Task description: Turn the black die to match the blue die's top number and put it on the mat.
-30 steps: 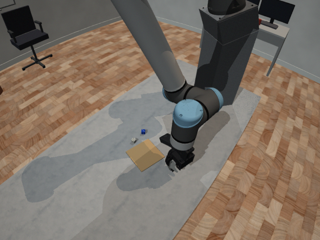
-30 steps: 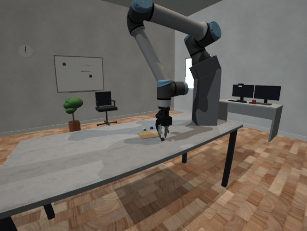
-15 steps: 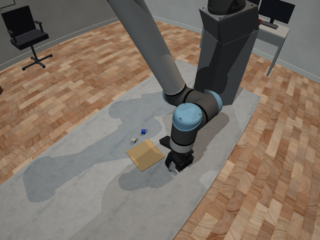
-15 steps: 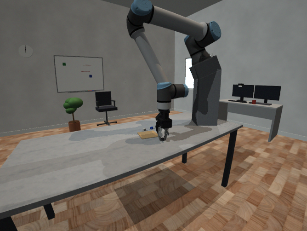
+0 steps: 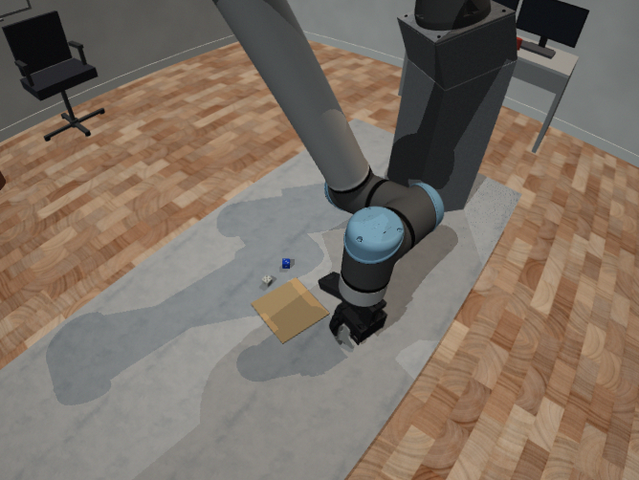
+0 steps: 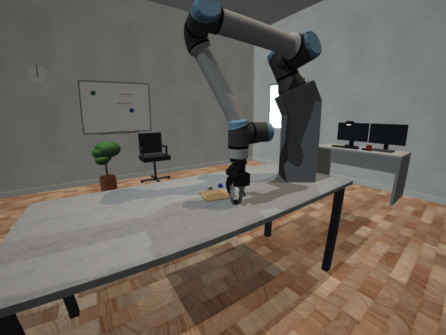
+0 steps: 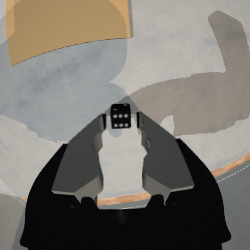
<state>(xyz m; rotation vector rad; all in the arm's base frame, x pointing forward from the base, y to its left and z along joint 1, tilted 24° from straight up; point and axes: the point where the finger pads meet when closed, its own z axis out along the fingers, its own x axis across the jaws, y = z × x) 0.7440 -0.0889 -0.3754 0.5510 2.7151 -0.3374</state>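
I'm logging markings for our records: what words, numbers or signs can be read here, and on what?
Six white pips: small black die, on the face toward the wrist camera.
Small blue die, small white die, wall whiteboard marks: too small to read.
No legible words anywhere.
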